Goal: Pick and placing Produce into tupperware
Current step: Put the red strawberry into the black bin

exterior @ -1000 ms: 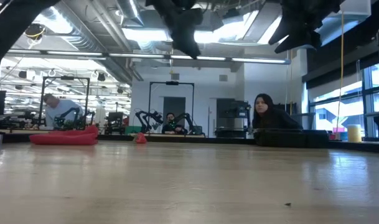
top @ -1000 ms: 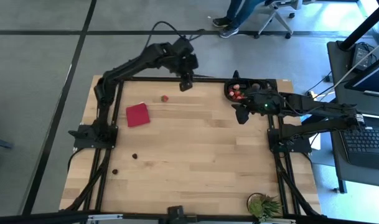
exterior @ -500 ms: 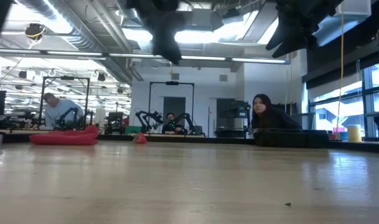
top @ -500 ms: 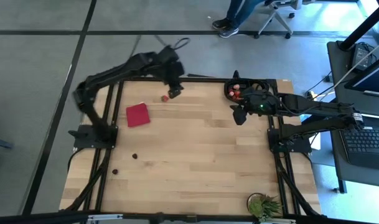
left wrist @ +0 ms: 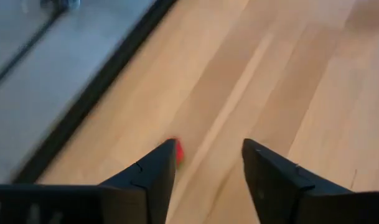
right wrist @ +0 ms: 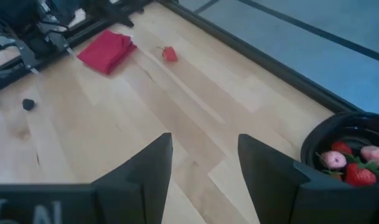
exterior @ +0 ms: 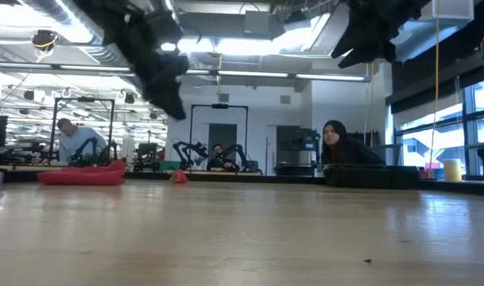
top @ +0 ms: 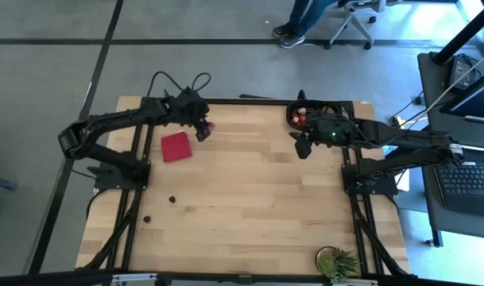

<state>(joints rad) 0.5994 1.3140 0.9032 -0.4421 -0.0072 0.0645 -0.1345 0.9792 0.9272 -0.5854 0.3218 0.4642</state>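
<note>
Now the left gripper [top: 203, 133] hangs over the far edge of the table [top: 249, 206], fingers spread, with a red strawberry [left wrist: 177, 151] just beside one fingertip. Judging by this, the pick is in hand: it must lower, centre on the berry and close. The right gripper [top: 303, 148], also spread, waits beside the tupperware [top: 293, 117], which already holds red pieces [right wrist: 345, 157]. Dark bits [top: 172, 199] lie well apart
</note>
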